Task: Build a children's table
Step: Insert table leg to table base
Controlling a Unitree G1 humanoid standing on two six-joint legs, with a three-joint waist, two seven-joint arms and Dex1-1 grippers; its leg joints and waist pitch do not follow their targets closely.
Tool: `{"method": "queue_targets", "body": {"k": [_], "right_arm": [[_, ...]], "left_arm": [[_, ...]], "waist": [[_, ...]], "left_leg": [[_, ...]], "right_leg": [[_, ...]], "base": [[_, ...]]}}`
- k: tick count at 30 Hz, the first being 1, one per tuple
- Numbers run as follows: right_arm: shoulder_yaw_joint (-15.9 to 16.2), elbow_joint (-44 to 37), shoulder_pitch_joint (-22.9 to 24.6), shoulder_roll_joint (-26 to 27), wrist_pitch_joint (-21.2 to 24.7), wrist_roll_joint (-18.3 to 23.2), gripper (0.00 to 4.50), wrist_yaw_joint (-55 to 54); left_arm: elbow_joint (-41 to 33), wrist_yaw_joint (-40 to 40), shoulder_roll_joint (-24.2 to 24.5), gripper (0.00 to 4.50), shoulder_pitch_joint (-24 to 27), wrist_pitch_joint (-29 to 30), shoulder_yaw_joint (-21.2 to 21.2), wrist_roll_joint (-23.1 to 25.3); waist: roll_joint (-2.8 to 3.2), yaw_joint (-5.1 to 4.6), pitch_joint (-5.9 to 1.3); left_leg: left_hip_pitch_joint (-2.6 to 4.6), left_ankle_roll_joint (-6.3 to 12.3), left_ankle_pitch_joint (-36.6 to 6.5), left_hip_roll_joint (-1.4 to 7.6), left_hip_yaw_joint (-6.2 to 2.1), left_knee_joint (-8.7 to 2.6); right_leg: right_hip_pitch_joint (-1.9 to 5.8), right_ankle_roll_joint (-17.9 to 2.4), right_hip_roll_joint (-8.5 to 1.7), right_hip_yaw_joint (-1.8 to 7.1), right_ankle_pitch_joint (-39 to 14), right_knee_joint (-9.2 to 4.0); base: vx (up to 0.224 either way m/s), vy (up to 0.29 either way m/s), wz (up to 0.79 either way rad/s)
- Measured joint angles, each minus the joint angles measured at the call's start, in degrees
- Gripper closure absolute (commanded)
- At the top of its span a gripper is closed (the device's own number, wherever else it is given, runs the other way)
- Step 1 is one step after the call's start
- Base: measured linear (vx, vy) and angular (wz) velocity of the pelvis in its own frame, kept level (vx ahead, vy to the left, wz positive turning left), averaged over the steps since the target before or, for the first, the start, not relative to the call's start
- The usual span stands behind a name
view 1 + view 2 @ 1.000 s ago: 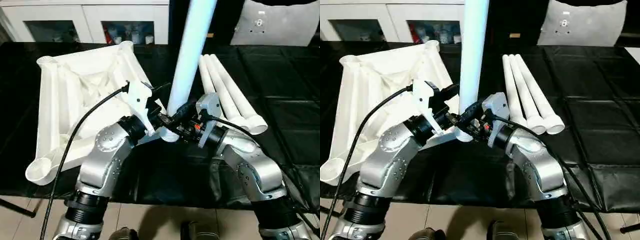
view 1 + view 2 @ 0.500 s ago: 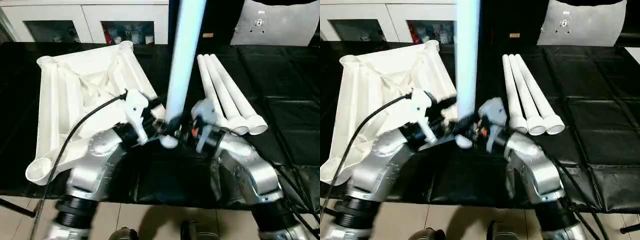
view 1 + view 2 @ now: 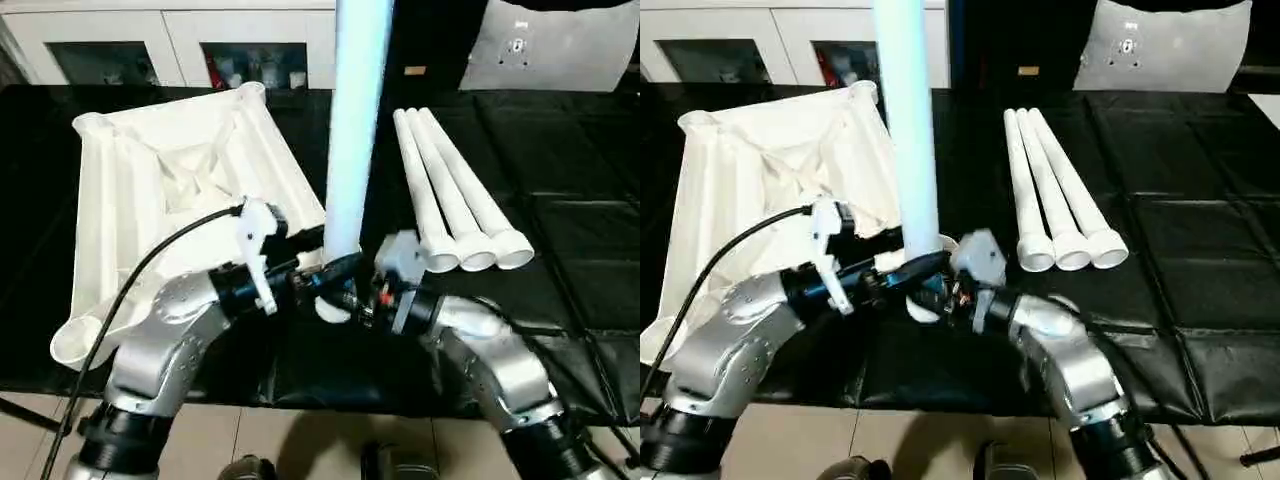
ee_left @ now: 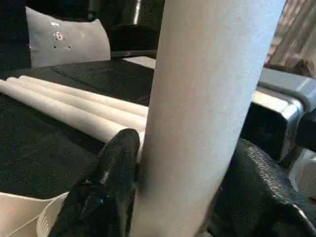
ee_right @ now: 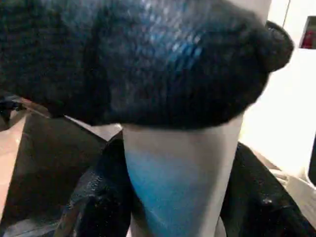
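Observation:
The children's table lies in parts: its white top [image 3: 170, 190] rests upside down on the black sheet at the left, ribs and round corner sockets up. One white leg [image 3: 352, 150] stands nearly upright in front of me, thick end down just above the sheet. My left gripper [image 3: 322, 272] is closing on its lower end, a black finger [image 4: 106, 182] on each side of the leg [image 4: 207, 108]. From the other side, my right gripper [image 3: 355, 298] is shut on the leg [image 5: 177, 187], just below the left one.
Three more white legs [image 3: 455, 200] lie side by side on the sheet at the right, thick ends toward me. White cabinets [image 3: 180, 40] stand behind the table, and a grey cushion [image 3: 555, 45] sits at the back right. The sheet's near edge [image 3: 330, 385] runs below my arms.
My left gripper is closing from wide open onto the leg. The leg has swung from leaning right to nearly upright, and both arms have dropped lower and nearer.

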Motion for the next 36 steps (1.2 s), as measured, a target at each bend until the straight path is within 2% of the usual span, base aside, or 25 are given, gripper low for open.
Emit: {"method": "queue_targets", "body": {"k": [5, 15, 22, 23, 24, 26, 29, 33, 36], "right_arm": [[-0.4, 1.3, -0.3, 0.9, -1.3, -0.8, 2.59, -1.1], [-1.6, 2.8, -1.4, 3.5, -1.7, -1.8, 2.59, -4.8], [-1.7, 3.8, -2.3, 4.0, -1.7, -1.9, 2.59, -6.2], [-1.8, 3.9, -2.8, 4.0, -1.7, -1.8, 2.24, -6.0], [-2.2, 3.9, -3.0, 3.9, -1.6, -1.6, 2.24, -5.6], [-2.8, 3.8, -3.2, 3.6, -1.5, -1.2, 1.85, -5.2], [-3.1, 2.8, -3.2, 1.8, -0.7, 0.2, 1.67, -3.0], [-5.2, 0.4, -3.7, -0.7, 1.1, 3.2, 1.35, 0.0], [-6.7, -0.6, -4.3, -2.0, 2.6, 5.5, 1.11, 2.1]], "left_arm": [[-0.4, 2.6, -0.9, 2.35, 0.3, 0.0, 0.4, 0.1], [-2.7, 11.1, -4.2, 2.55, 1.0, -2.5, -1.4, 6.7], [-2.1, 12.9, -5.7, 2.57, 0.4, -2.4, -1.1, 6.8], [-2.0, 12.9, -5.6, 2.57, 0.1, -2.2, -0.9, 6.7], [-2.0, 12.9, -5.5, 2.57, -0.3, -2.0, -0.5, 6.3], [-1.2, 13.0, -5.6, 2.57, -1.0, -1.6, 0.3, 5.3], [1.4, 12.4, -4.6, 2.57, -3.6, -0.7, 2.2, 4.1], [4.3, 10.9, -3.1, 2.57, -6.8, 0.0, 5.2, 2.7], [6.1, 9.5, -2.7, 2.57, -8.4, 0.9, 5.8, 0.7]], "waist": [[-0.01, -0.03, 0.0], [-0.01, -0.08, 0.0], [-0.01, -0.09, 0.0], [-0.01, -0.06, 0.0], [-0.01, -0.02, 0.0], [-0.02, 0.0, 0.0], [-0.01, 0.04, 0.0], [-0.01, 0.08, -0.01], [-0.01, 0.12, -0.01]], "left_leg": [[-0.01, 0.0, 0.0, 0.0, 0.0, 0.0], [-0.03, 0.0, 0.0, 0.01, 0.0, 0.0], [-0.04, 0.0, 0.0, 0.0, 0.0, 0.0], [-0.04, 0.01, 0.0, 0.0, 0.0, 0.0], [-0.03, 0.01, 0.0, 0.0, 0.0, 0.0], [-0.03, 0.01, 0.0, 0.0, 0.0, 0.0], [-0.05, 0.01, 0.0, -0.01, 0.0, 0.0], [-0.05, 0.01, 0.0, -0.01, 0.0, 0.0], [-0.05, 0.02, 0.0, -0.01, 0.0, 0.0]], "right_leg": [[-0.01, 0.0, 0.0, -0.01, 0.0, 0.0], [-0.01, 0.0, 0.0, -0.02, 0.0, -0.01], [-0.02, 0.0, 0.0, -0.01, 0.0, -0.01], [-0.02, 0.0, 0.0, -0.02, 0.0, -0.01], [-0.01, 0.0, 0.0, -0.01, 0.0, -0.01], [-0.01, 0.0, 0.0, -0.01, 0.0, -0.01], [-0.02, 0.0, 0.0, -0.01, 0.0, -0.01], [0.0, 0.0, 0.0, -0.01, 0.0, -0.01], [-0.01, 0.0, 0.0, -0.03, 0.0, 0.01]], "base": [[0.0, 0.0, 0.0], [0.0, 0.0, 0.0], [0.0, 0.0, 0.0], [0.0, 0.0, 0.0], [0.0, 0.0, 0.0], [0.0, 0.0, 0.0], [0.0, 0.0, 0.0], [0.0, 0.0, 0.0], [0.0, 0.0, 0.0]]}}
